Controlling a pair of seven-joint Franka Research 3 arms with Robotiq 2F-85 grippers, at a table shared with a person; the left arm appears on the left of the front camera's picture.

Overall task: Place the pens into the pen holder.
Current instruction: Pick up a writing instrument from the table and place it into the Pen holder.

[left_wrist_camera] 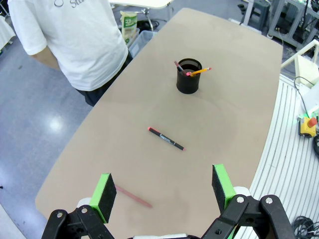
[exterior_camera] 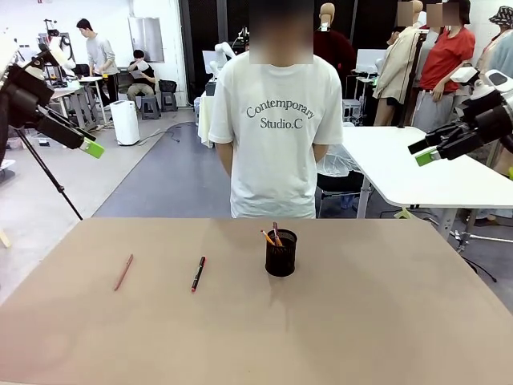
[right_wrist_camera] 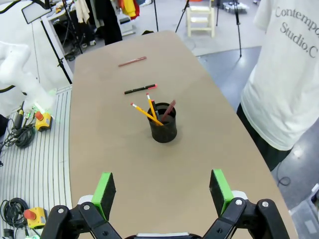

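Fingers (left_wrist_camera: pixel 105 191) of your left gripper (left_wrist_camera: pixel 162 191), wide and empty, aimed at the reddish-brown pencil-like stick (left_wrist_camera: pixel 133 196) lying less than halfway across the gap in view.

The worktop (exterior_camera: pixel 385 321) looks smooth and matt; the pen holder (exterior_camera: pixel 280 255) is black mesh, apparently metal; the person's shirt (exterior_camera: pixel 276 136) is white cloth.

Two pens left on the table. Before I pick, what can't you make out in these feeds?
- Lower ends of the pencils in the pen holder: every view, hidden by its wall.
- Any print on the black pen: left wrist view, too small to read.
- One end of the reddish pencil: left wrist view, behind a left finger.
- The person's hands: front view, behind their back.
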